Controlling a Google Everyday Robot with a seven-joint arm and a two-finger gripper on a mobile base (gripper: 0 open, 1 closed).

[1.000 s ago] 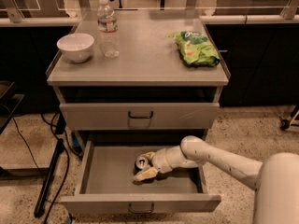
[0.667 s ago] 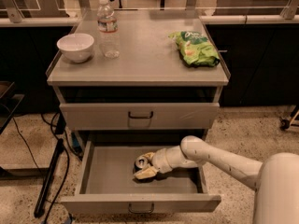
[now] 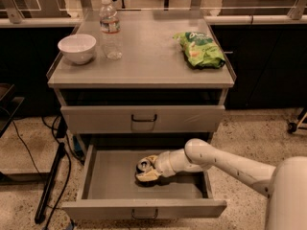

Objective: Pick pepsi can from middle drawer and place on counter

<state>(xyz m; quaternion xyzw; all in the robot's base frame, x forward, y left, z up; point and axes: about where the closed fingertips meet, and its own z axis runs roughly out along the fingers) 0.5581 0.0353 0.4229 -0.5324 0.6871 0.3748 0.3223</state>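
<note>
The middle drawer is pulled open below the counter. The pepsi can, dark with a silver top, stands inside the drawer near its middle. My gripper reaches in from the right, its pale fingers on either side of the can, closed around it. The can rests at the drawer floor. The white arm runs from the lower right corner to the can.
On the counter stand a white bowl, a clear water bottle and a green chip bag. A shut drawer sits above the open one. Cables and a dark stand lie on the floor at left.
</note>
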